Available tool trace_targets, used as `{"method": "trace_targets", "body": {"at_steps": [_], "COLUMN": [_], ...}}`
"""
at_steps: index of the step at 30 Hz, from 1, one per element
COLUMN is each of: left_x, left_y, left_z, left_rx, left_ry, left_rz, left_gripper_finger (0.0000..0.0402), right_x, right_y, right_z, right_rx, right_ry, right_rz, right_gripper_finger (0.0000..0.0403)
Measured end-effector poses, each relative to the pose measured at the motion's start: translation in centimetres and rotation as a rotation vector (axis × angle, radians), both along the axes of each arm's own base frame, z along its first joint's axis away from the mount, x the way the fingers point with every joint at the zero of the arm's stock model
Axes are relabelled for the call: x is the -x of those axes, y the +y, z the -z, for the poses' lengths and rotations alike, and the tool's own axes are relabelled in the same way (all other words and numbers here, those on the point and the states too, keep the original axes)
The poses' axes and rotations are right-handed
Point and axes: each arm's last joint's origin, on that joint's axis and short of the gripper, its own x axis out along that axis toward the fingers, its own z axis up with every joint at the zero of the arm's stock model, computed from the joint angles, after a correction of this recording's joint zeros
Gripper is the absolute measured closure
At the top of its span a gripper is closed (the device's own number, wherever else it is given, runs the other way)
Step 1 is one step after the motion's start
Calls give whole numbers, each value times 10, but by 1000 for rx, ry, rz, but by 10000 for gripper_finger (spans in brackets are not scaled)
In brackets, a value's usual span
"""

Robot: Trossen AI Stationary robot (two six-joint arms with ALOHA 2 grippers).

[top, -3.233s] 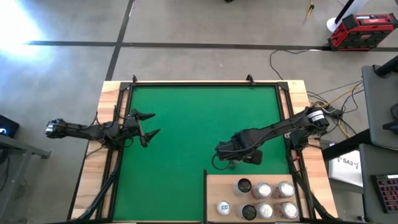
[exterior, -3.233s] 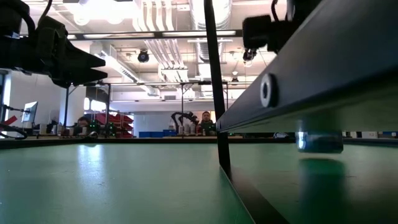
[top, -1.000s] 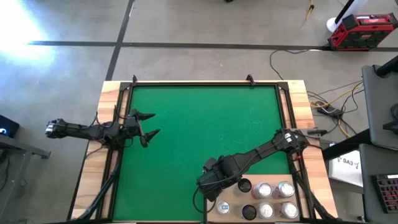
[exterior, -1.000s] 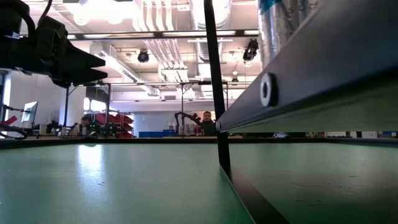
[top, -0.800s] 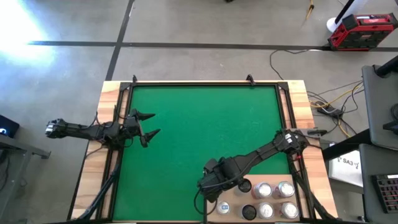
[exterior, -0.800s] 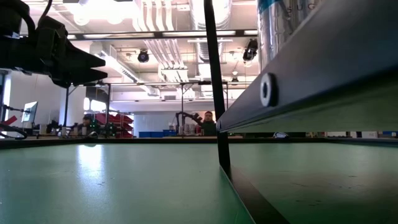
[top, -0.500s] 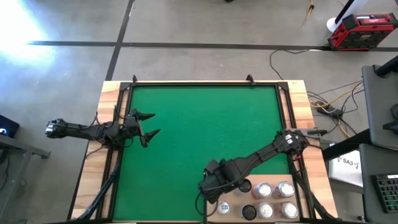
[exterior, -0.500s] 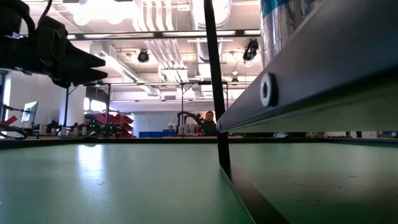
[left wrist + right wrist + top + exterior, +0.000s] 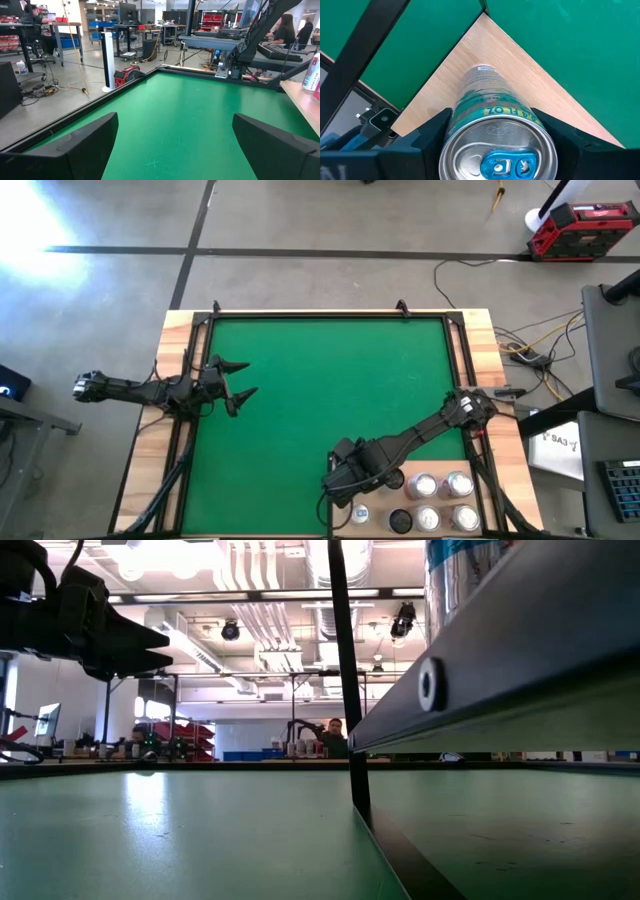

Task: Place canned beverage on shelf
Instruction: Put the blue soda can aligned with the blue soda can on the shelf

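Observation:
The shelf (image 9: 440, 466) is a pale wood panel at the near right of the green mat; its dark edge crosses the low view (image 9: 500, 650). My right gripper (image 9: 345, 480) hovers over the shelf's far left corner (image 9: 485, 30), shut on a silver and teal can (image 9: 487, 112) with a blue tab. My arm hides the can in the high view. In the low view its side (image 9: 460, 570) shows above the shelf edge, its base hidden. My left gripper (image 9: 243, 380) waits open and empty at the mat's left side. My right gripper pinches the can's side wall just below the top rim (image 9: 540, 122) between its two fingers (image 9: 427, 137), one on each side. The fingers come from above, pointing down. The can stands upright over the shelf's corner; I cannot tell whether its base touches the wood.
Several other cans stand on the shelf right of and nearer than the gripper: one with a blue tab (image 9: 360, 515), silver ones (image 9: 425, 485) and dark ones (image 9: 398, 521). Black frame rods (image 9: 190, 430) run along the mat's sides. People sit at benches in the room beyond (image 9: 335, 735).
My right gripper has crept a little toward the table's near right with the can, which stays upright over the shelf's far left corner. In the low view the can has shifted slightly to the right.

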Motion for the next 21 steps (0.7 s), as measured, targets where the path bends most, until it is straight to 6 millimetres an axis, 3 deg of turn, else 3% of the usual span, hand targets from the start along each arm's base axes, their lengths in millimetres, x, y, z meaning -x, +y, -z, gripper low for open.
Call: {"method": "trace_targets", "body": {"at_steps": [7,21], "left_x": [0,0], "left_y": [0,0], "left_z": [0,0], "left_rx": [0,0], "left_ry": [0,0], "left_rz": [0,0], "left_gripper_finger": [24,24], "right_x": [3,2], "right_y": [9,10], "right_z": [1,1], "right_rx": [-16,-4], "right_ry": [-3,-27], "right_rz": [-15,-87], "right_gripper_finger": [126,112]}}
